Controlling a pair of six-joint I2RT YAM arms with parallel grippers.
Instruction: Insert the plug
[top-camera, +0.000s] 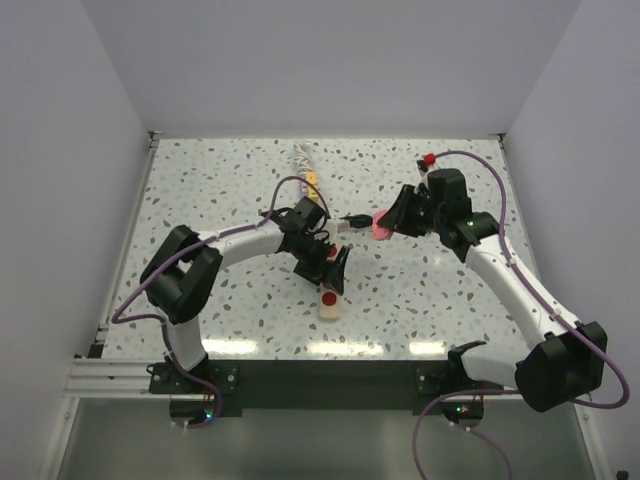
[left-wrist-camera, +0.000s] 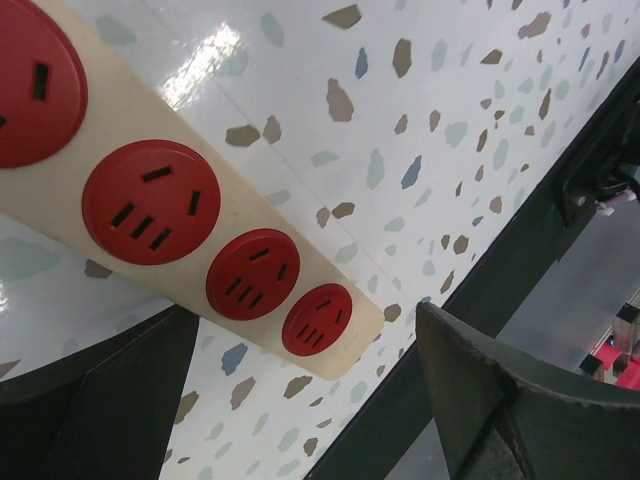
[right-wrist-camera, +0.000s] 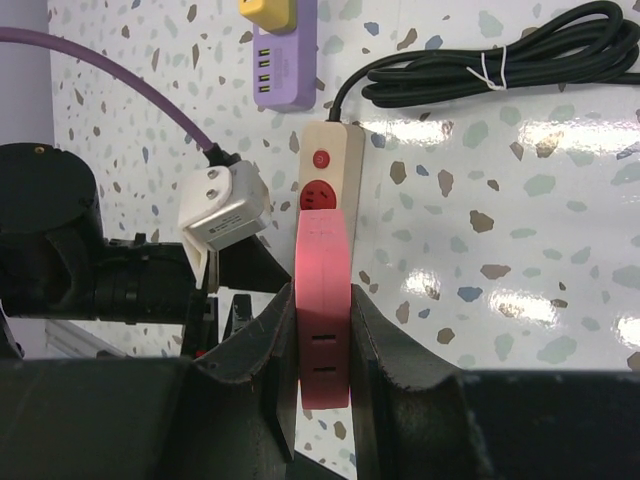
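Note:
A cream power strip (top-camera: 330, 304) with round red sockets (left-wrist-camera: 151, 202) lies on the speckled table. My left gripper (top-camera: 327, 267) is open just above it. In the left wrist view the strip (left-wrist-camera: 365, 325) lies between and beyond the spread fingers (left-wrist-camera: 480, 400), not touched. My right gripper (top-camera: 392, 222) is shut on a flat pink plug (top-camera: 380, 228), held above the table to the right of the strip. In the right wrist view the plug (right-wrist-camera: 322, 250) stands edge-on between the fingers (right-wrist-camera: 395, 360), with the strip (right-wrist-camera: 345, 160) in line beyond it.
A purple USB charger (right-wrist-camera: 285, 65) with a yellow plug (right-wrist-camera: 268, 12) lies beyond the strip's far end, also in the top view (top-camera: 310, 180). The strip's coiled black cable (right-wrist-camera: 500, 60) lies beside it. The left arm's wrist (right-wrist-camera: 60, 230) and white connector (right-wrist-camera: 225, 212) are close left of the plug.

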